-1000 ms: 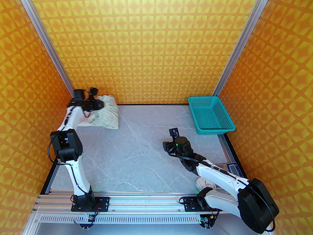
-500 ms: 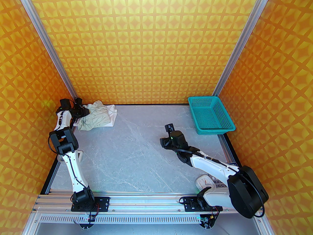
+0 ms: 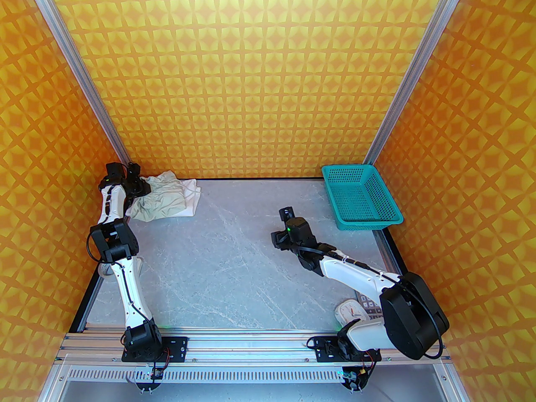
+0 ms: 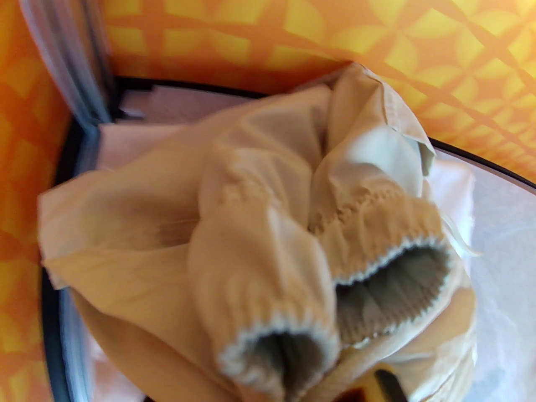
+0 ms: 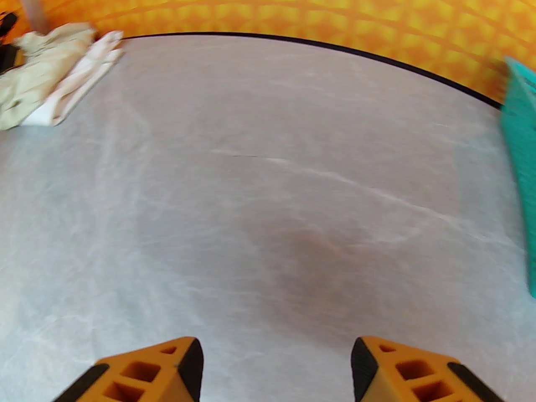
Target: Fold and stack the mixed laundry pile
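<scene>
We saw left gripper (image 3: 141,186) at far-left corner, against shorts (image 3: 163,201); we could not tell jaw state. Shorts lay crumpled atop white T-shirt (image 3: 191,195) there. Centrally, right gripper (image 5: 276,350) hovered over table (image 3: 226,266), fingers apart, holding nothing. Teal basket (image 3: 360,199) sat far right.

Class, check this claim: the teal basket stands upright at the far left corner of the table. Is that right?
Not quite. The basket stands upright at the far right corner of the table, as the top view shows.
</scene>
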`<act>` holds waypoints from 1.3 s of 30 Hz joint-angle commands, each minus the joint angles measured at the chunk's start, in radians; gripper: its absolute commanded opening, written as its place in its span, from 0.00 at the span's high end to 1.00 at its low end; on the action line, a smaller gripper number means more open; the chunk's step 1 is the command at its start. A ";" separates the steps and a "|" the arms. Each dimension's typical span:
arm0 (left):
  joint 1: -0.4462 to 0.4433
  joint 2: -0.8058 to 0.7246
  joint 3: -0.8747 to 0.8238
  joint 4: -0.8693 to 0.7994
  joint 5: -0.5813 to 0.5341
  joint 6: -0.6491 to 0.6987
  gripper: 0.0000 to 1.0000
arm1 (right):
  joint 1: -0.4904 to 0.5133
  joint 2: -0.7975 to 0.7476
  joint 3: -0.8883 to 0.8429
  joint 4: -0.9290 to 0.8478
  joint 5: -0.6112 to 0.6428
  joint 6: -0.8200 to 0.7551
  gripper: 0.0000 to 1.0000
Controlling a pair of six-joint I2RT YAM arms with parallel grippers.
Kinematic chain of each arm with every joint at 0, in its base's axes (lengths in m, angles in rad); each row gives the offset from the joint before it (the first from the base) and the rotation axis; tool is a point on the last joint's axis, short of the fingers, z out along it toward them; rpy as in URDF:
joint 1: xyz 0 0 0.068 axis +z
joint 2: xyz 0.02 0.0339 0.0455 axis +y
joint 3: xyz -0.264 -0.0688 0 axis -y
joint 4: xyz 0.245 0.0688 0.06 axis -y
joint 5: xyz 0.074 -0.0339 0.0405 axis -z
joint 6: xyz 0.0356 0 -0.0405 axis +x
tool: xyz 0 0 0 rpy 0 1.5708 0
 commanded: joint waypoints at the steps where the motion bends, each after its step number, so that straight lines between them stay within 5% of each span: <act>1: 0.005 -0.043 -0.002 0.095 -0.099 -0.009 0.19 | -0.004 -0.111 -0.071 -0.005 0.207 -0.014 0.35; 6: -0.028 -0.129 -0.072 0.128 -0.129 -0.005 0.11 | -0.013 -0.317 -0.243 0.121 0.435 -0.133 0.27; 13: -0.090 -0.259 -0.126 0.118 -0.211 -0.103 0.12 | -0.192 -0.380 -0.349 0.250 0.502 -0.132 0.19; 17: -0.149 -0.378 -0.245 0.125 -0.211 -0.139 0.12 | -0.302 -0.224 -0.387 0.438 0.432 -0.065 0.18; 23: -0.239 -0.683 -0.743 0.355 -0.198 -0.268 0.11 | -0.381 -0.033 -0.362 0.671 0.348 -0.125 0.15; 25: -0.265 -0.774 -0.891 0.432 -0.190 -0.318 0.11 | -0.423 -0.019 -0.292 0.532 0.262 -0.067 0.14; 28: -0.309 -0.880 -1.097 0.525 -0.178 -0.379 0.11 | -0.485 0.010 -0.350 0.701 0.049 -0.038 0.14; 31: -0.364 -0.966 -1.283 0.640 -0.145 -0.448 0.14 | -0.484 0.026 -0.392 0.794 -0.059 -0.094 0.14; 34: -0.414 -1.047 -1.442 0.709 -0.130 -0.478 0.17 | -0.481 0.094 -0.390 0.838 -0.133 -0.117 0.01; 36: -0.425 -1.103 -1.533 0.714 -0.131 -0.477 0.18 | -0.476 0.162 -0.433 1.030 -0.144 -0.143 0.02; 39: -0.424 -1.202 -1.664 0.742 -0.156 -0.471 0.16 | -0.476 0.112 -0.397 0.874 -0.120 -0.119 0.02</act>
